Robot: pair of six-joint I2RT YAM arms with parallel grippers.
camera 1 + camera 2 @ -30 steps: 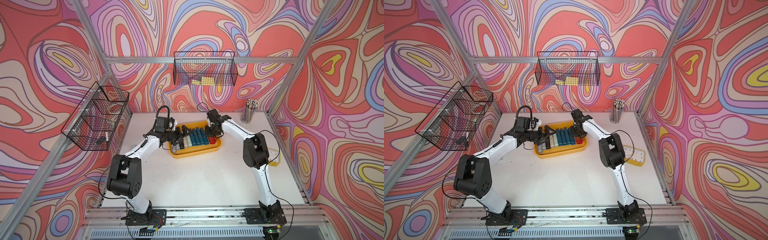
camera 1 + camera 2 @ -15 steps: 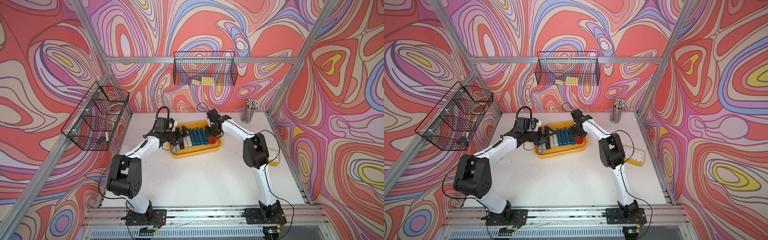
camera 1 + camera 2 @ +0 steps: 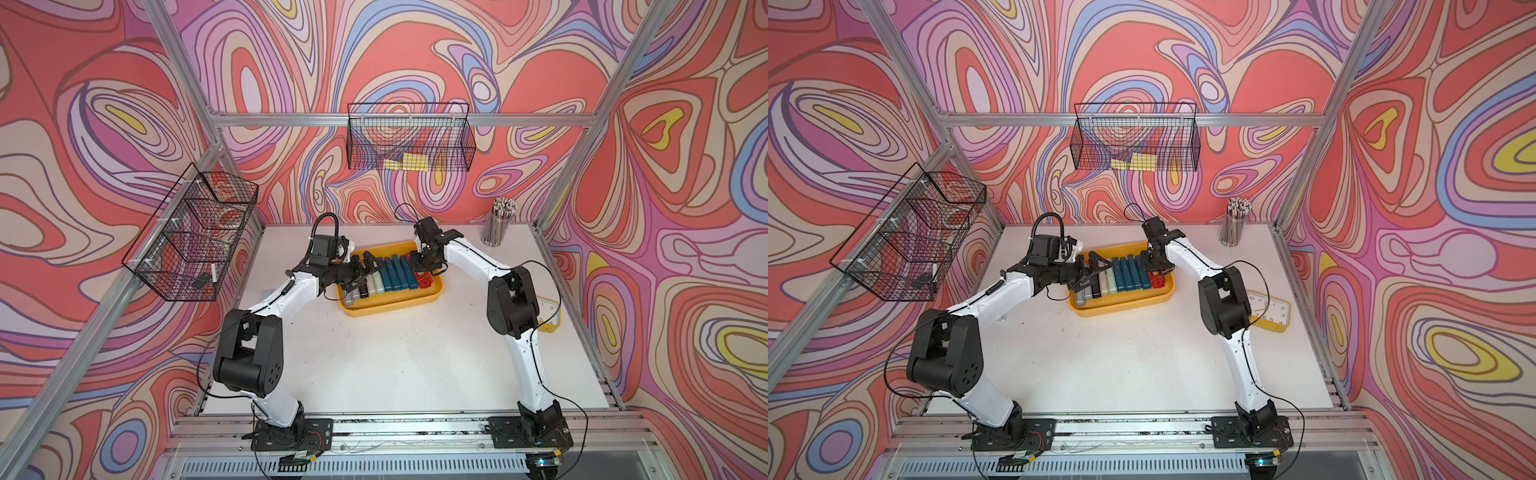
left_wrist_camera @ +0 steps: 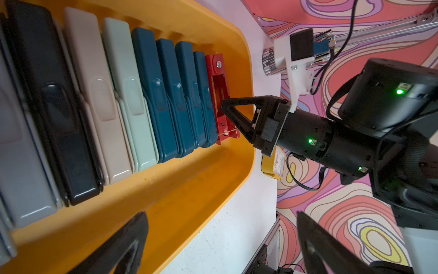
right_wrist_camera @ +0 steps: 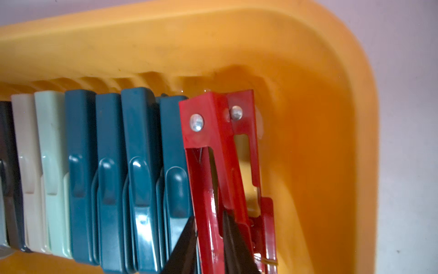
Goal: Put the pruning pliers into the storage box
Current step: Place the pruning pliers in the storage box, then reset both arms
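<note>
Right gripper (image 5: pixel 208 239): jaws narrowly apart, straddling the red pruning pliers (image 5: pixel 206 151); whether they are clamping, I cannot tell.
Red pruning pliers: lying between its fingertips, inside the storage box (image 5: pixel 308 118), touching the teal pruning pliers (image 5: pixel 174 147).
Left gripper (image 4: pixel 221 214): gaping wide, hovering over the box, holding nothing.

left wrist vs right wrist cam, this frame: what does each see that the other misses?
Left wrist only: the right hand seen whole from outside with its arm, the left hand with fingers wide open, the yellow clock, the pencil cup.
Right wrist only: a second red pliers clearly apart from the red pliers beside the teal ones, each with its rivet; the right fingertips either side of that red pliers, grip unclear.
Both: the storage box, four teal pliers, mint pliers, beige pliers.
</note>
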